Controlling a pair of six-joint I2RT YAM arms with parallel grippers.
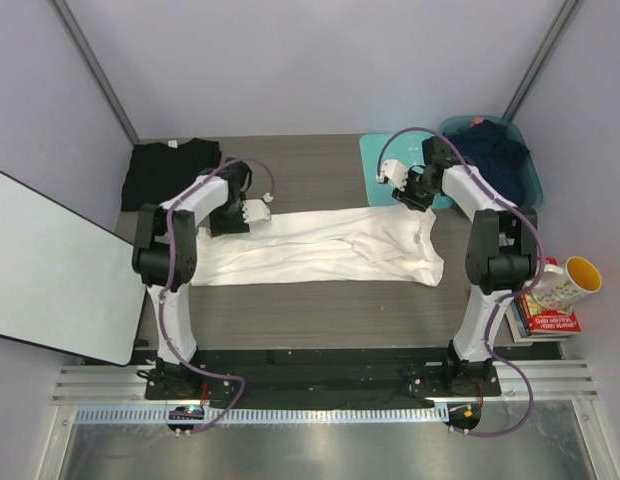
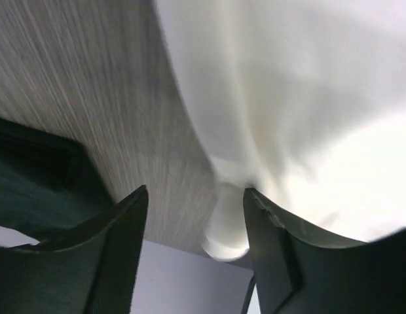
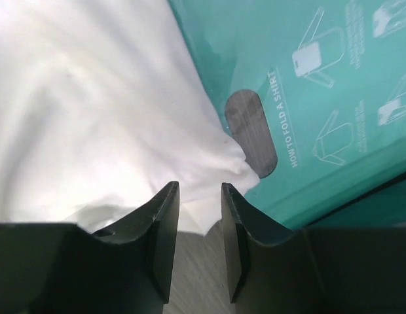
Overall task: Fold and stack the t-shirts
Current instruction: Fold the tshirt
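White cotton: the white t-shirt (image 1: 320, 248) lies across the middle of the table (image 1: 320, 320) as a long rumpled strip, which I judge to be only part-folded. The black t-shirt (image 1: 170, 172) sits apart at the far left corner, so stacking remains. Both arms reach forward, elbows raised. The left end effector (image 1: 254, 212) stands moderately open at the strip's far left edge. The right end effector (image 1: 398, 185) is narrowly parted by the teal board (image 1: 375, 165) and holds nothing.

i see the grey wood-grain table (image 1: 320, 320): a white t-shirt (image 1: 320, 250) stretched left to right across its middle, a black t-shirt (image 1: 170, 170) at the far left corner, a teal board (image 1: 382, 165) beyond the white shirt's right end, and a teal bin (image 1: 530, 175) at the far right corner.
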